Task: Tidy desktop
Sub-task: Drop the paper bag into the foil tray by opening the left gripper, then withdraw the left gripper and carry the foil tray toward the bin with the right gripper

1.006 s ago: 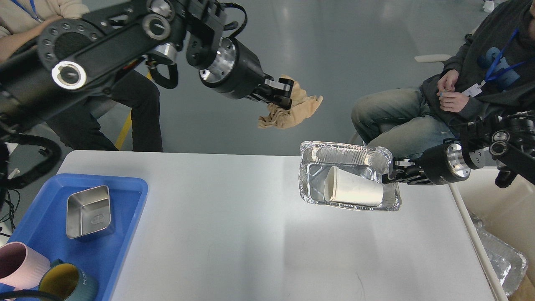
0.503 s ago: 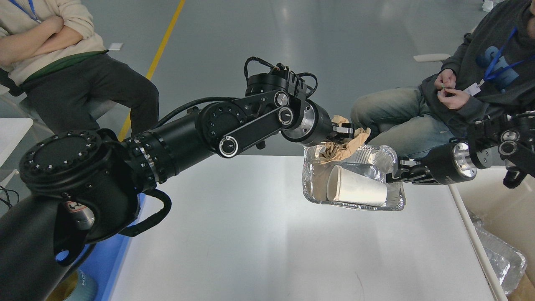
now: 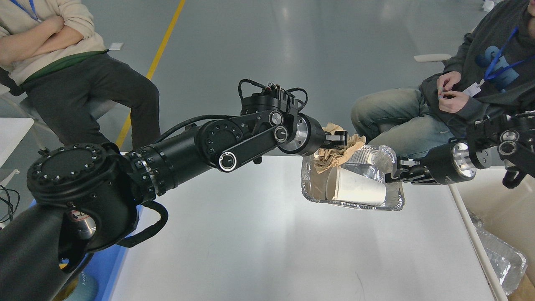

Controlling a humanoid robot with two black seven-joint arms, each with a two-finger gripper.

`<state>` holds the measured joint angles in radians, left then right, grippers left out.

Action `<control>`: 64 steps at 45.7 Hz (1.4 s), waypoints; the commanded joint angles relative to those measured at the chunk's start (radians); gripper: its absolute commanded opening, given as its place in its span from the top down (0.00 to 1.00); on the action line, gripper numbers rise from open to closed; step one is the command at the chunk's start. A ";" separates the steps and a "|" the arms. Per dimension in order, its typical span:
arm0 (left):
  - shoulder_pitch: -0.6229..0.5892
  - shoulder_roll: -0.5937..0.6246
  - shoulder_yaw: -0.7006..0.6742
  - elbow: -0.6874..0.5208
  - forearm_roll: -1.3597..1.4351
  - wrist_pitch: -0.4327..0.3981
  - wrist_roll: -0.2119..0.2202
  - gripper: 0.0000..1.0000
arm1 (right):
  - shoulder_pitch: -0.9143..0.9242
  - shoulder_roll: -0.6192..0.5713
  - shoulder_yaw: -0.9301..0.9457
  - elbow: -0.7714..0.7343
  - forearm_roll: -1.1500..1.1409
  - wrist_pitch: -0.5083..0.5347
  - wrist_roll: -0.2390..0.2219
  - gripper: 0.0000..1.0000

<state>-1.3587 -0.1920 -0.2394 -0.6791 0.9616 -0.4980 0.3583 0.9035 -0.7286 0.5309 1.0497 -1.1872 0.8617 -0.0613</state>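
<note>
The desktop (image 3: pixel 259 246) fills the near and middle view: white, smooth, faintly glossy, with small scuffs near its front edge. At its left edge a blue tray (image 3: pixel 119 267) peeks from under the left arm. Farther on, a foil tray (image 3: pixel 359 205) holds a paper cup (image 3: pixel 355 190) lying on its side. The right gripper (image 3: pixel 395 173) pinches the tray's right rim. The left gripper (image 3: pixel 340 142) holds crumpled brown paper (image 3: pixel 334 154) over the tray's far end. Two people sit beyond.
</note>
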 commanded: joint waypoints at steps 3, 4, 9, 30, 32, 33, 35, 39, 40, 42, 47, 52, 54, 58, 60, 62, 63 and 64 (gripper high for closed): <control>0.000 -0.001 -0.008 0.000 -0.001 -0.011 -0.002 0.11 | -0.002 0.002 0.000 0.000 -0.002 -0.001 0.000 1.00; 0.000 -0.001 -0.008 0.000 -0.003 -0.013 -0.002 0.09 | -0.002 0.000 0.000 0.000 -0.002 -0.001 0.000 1.00; -0.002 -0.001 -0.014 0.000 -0.003 -0.020 -0.002 0.04 | -0.002 0.000 0.000 -0.003 -0.002 0.000 0.000 1.00; -0.033 0.051 -0.176 -0.033 -0.026 -0.117 0.014 0.03 | -0.005 -0.002 0.000 -0.014 -0.002 0.000 0.000 1.00; -0.034 0.063 -0.182 -0.036 -0.026 -0.129 0.014 0.03 | -0.005 -0.002 0.000 -0.013 -0.002 0.000 0.000 1.00; -0.034 0.071 -0.184 -0.036 -0.026 -0.132 0.016 0.03 | -0.005 -0.002 0.000 -0.013 0.000 0.000 0.000 1.00; -0.034 0.085 -0.184 -0.039 -0.026 -0.139 0.016 0.03 | -0.003 -0.002 0.000 -0.014 0.000 0.000 0.000 1.00; -0.034 0.121 -0.186 -0.056 -0.027 -0.140 0.016 0.03 | -0.003 0.000 0.000 -0.014 0.000 0.000 0.000 1.00; -0.033 0.134 -0.184 -0.057 -0.027 -0.140 0.016 0.03 | -0.003 0.003 0.000 -0.014 0.000 0.000 0.000 1.00; -0.031 0.152 -0.184 -0.060 -0.027 -0.142 0.016 0.03 | -0.005 0.003 0.000 -0.014 0.000 0.000 0.000 1.00; -0.017 0.226 -0.185 -0.109 -0.027 -0.148 0.016 0.03 | -0.006 0.000 0.000 -0.014 0.000 0.000 0.000 1.00; 0.029 0.359 -0.189 -0.221 -0.026 -0.122 0.011 0.03 | -0.011 -0.003 0.000 -0.013 0.000 0.000 0.000 1.00; 0.068 0.408 -0.208 -0.273 -0.026 -0.085 0.010 0.03 | -0.011 -0.003 0.000 -0.013 0.000 0.000 0.000 1.00; 0.159 0.494 -0.303 -0.382 -0.027 0.060 0.001 0.03 | -0.011 -0.003 0.000 -0.013 0.000 0.000 0.000 1.00; 0.223 0.540 -0.354 -0.422 -0.029 0.107 -0.001 0.03 | -0.011 -0.003 0.000 -0.013 0.000 0.000 0.000 1.00; 0.282 0.589 -0.402 -0.439 -0.030 0.116 -0.001 0.03 | -0.012 -0.003 0.000 -0.013 0.000 0.000 0.000 1.00; 0.308 0.611 -0.428 -0.444 -0.034 0.116 -0.002 0.03 | -0.012 -0.002 0.000 -0.013 0.000 0.000 0.000 1.00; 0.334 0.631 -0.460 -0.447 -0.038 0.111 -0.002 0.03 | -0.012 -0.002 0.000 -0.013 0.000 0.000 0.000 1.00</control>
<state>-1.1640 0.3256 -0.5685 -1.0721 0.9346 -0.4293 0.3590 0.8928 -0.7316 0.5307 1.0373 -1.1872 0.8621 -0.0614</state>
